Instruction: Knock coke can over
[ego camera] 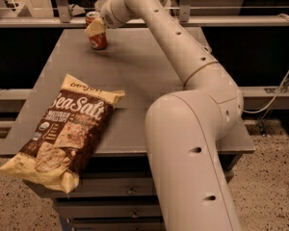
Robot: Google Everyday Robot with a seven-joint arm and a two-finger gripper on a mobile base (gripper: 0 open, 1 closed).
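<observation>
The coke can (97,36) is a small red-orange can with a silver top. It stands near the far left of the grey table (149,66), upright. My gripper (95,27) is at the end of the long white arm. It sits right against the can's upper half, its pale fingertip (95,28) overlapping the can's front.
A brown and cream sea salt chip bag (62,131) lies on the near left of the table, hanging over the front edge. My arm's thick white base link (188,153) fills the near right. A rail and shelving (48,20) run behind the table.
</observation>
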